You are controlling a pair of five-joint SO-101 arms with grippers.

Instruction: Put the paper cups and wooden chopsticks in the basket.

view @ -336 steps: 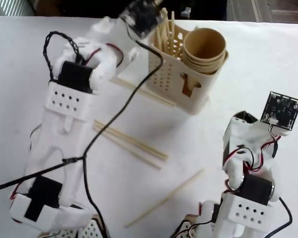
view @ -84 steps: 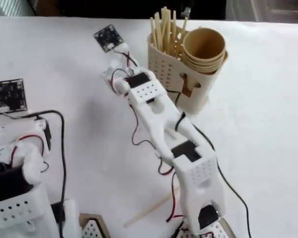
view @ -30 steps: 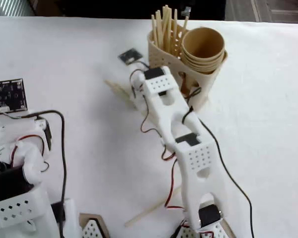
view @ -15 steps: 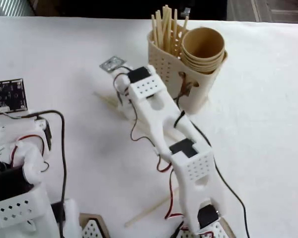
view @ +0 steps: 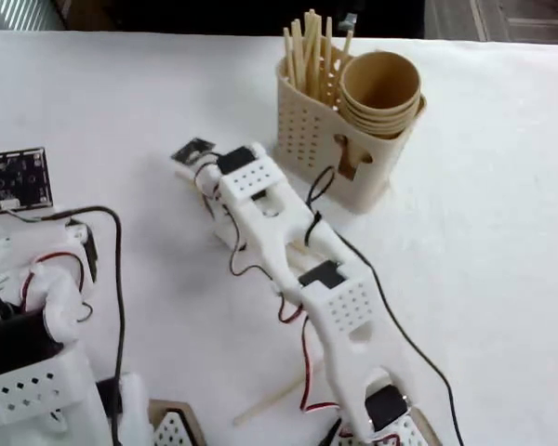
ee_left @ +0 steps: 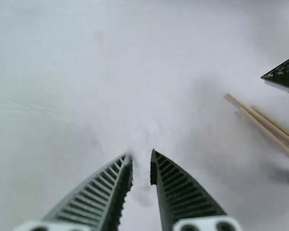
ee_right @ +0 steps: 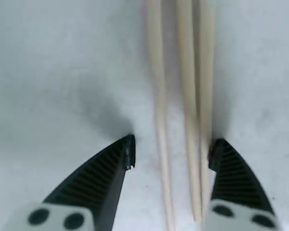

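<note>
Pale wooden chopsticks (ee_right: 183, 96), three lying side by side on the white table (ee_right: 62, 57) near the cream perforated basket (view: 325, 139), sit between my right gripper's (ee_right: 173, 144) wide-spread jaws so closing should gather them, my wrist having just dropped lower, away from the basket.

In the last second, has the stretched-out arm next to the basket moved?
Yes. The right gripper has swung away from the basket, toward the high view's left edge, and now straddles chopsticks on the table.
</note>
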